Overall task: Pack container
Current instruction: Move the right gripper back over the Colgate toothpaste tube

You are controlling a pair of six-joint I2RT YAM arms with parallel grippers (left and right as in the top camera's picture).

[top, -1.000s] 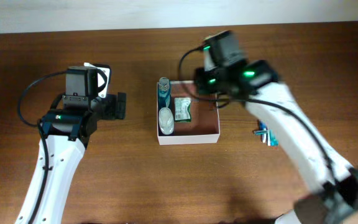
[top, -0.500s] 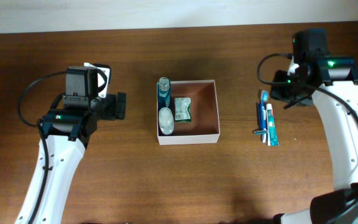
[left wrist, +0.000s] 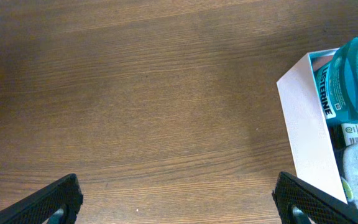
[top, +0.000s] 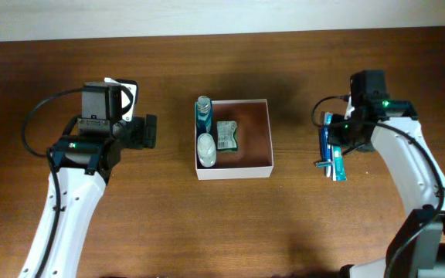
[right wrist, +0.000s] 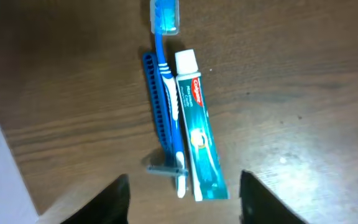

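The desk (top: pixel 168 224) is dark brown wood with a fine grain running across it. A pale strip runs beyond its far edge in the overhead view; what that strip is cannot be told.

The square shallow container with thin white walls and a reddish-brown inside (top: pixel 258 136) sits at the middle of the desk, between the two arms. Along its left wall lie a teal mouthwash bottle (top: pixel 203 113) and a round whitish item (top: pixel 206 148), with a green-and-white packet (top: pixel 226 135) just beside them. The right half of its floor is bare.

The left hand (left wrist: pixel 179 204) hovers well to the left of the container, whose white wall and teal bottle show at the right edge of the left wrist view. Its black fingers (left wrist: pixel 50 200) are spread wide, with only desk grain between them.

The right hand (right wrist: pixel 185 200) is to the right of the container, apart from it, above a tight row of toiletries: a blue toothbrush (right wrist: pixel 164 93), a dark blue razor (right wrist: pixel 156 109) and a teal toothpaste tube with a white cap (right wrist: pixel 197 140), all touching side by side. Its fingers (right wrist: pixel 115 199) are spread and stand either side of the row's near end, pinching nothing; they do not touch the desk.
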